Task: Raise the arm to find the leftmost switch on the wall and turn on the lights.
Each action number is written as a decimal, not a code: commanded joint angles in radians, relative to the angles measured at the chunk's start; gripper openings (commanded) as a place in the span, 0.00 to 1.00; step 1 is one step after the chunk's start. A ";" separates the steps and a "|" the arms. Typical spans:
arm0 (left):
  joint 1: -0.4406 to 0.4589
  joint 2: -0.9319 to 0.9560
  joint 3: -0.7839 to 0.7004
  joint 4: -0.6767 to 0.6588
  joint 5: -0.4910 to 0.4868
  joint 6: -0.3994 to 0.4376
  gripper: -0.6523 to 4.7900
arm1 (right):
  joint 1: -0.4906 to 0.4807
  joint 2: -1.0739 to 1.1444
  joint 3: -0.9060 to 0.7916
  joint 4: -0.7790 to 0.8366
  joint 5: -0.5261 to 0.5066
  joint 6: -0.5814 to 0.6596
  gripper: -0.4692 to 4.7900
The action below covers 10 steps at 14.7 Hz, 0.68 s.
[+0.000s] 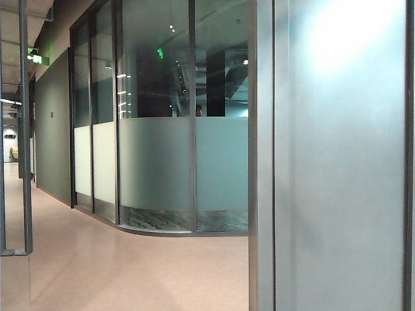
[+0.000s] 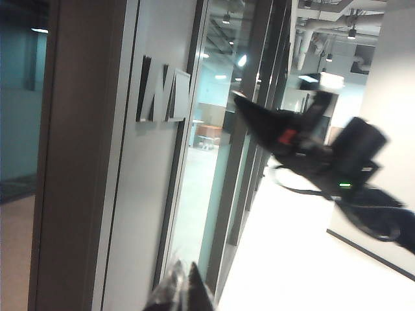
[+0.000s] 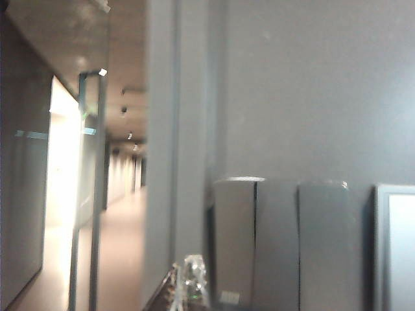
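So the right gripper [image 3: 189, 285] sits just beside the leftmost switch [image 3: 235, 243], jaws look pressed together. Nudge sideways, press square. Left gripper [image 2: 185, 291] by the glass wall [image 2: 149, 162] looks closed too.

Right gripper [image 3: 189, 285] sits just beside the leftmost switch [image 3: 235, 240] on the wall [image 3: 311, 91]; further switches [image 3: 322, 246] follow alongside. Left gripper [image 2: 181, 291] is near the switch panel [image 2: 152, 162], with the other arm [image 2: 324, 155] beyond it.

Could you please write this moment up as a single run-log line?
stage: approaching switches | right gripper: near leftmost switch, contact unclear | left gripper: by glass partition, idle | jaws: both unclear | lights: not confirmed
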 commanded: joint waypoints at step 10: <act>0.002 -0.489 -0.010 -0.814 -0.793 0.566 0.11 | 0.000 -0.562 -0.130 -0.445 0.083 0.002 0.09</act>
